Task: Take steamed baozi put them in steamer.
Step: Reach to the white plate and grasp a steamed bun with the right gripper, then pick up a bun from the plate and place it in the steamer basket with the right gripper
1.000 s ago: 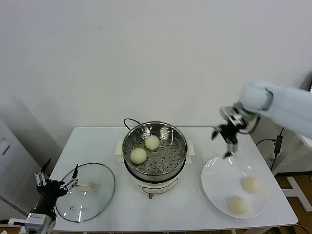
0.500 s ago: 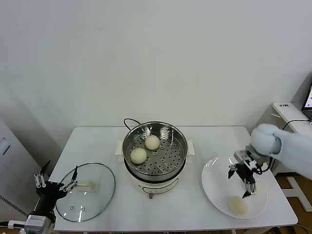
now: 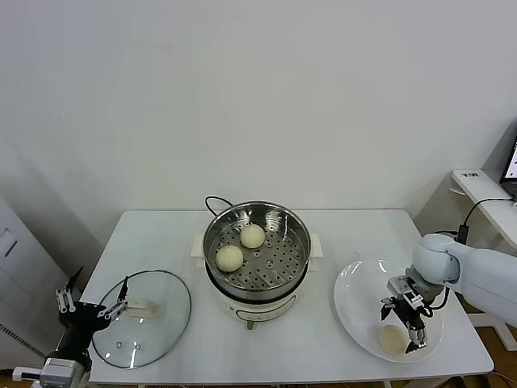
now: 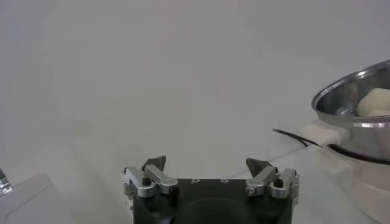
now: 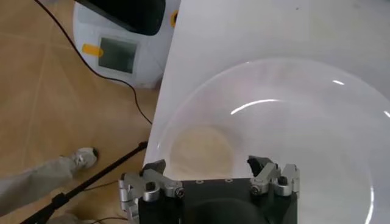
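Hovering low over the flat white round plate, the right gripper has its fingers spread apart around one pale cream-white round baozi, nothing clenched; the wrist view shows that bun between the spread tips. At about ten o'clock from the plate sits the round shiny stainless-steel steamer on its cream-white base, with two more pale buns on its perforated tray; the left gripper waits, fingers released, beside the round glass lid at the table's eight o'clock corner.
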### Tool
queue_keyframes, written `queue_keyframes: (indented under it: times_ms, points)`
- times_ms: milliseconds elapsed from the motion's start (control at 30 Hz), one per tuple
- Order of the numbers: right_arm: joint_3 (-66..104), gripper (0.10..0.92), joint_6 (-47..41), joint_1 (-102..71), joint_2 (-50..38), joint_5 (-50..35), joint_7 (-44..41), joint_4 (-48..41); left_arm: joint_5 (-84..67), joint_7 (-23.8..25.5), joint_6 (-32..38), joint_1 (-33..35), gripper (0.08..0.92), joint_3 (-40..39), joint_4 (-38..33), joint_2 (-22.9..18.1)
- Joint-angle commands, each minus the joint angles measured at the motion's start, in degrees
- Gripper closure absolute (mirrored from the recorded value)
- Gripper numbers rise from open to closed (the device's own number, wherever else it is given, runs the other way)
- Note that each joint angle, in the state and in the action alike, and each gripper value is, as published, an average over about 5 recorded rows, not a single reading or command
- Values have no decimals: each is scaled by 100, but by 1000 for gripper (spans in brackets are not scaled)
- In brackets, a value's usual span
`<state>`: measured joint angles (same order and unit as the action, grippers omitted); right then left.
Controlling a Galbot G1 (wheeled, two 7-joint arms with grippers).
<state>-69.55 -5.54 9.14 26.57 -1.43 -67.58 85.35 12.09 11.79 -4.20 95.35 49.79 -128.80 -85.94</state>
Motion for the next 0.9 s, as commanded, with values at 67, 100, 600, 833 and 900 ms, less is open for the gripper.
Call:
queue_keyframes:
  times_ms: [67,100,600,833,900]
  points:
    - [211,293,19,-377,-11,227,81,-86,7,1,14,21,177,1,-7,-13]
    - [221,313,17,-386,-8,240,80,-89,8,2,17,25,177,2,-8,-17]
    - [-695,647,115,1843,248,-748,-12,-280,3,0,7,-17,177,5,-55,-24]
    - [-1332,649,840,3968,1402,-1374,-201,-1097,3,-5,10,-59,177,-28,-62,-76]
    - [-1336,647,1063,4329,1821,-1585,-215,-1227,-8,-4,21,-57,177,-18,-51,-80]
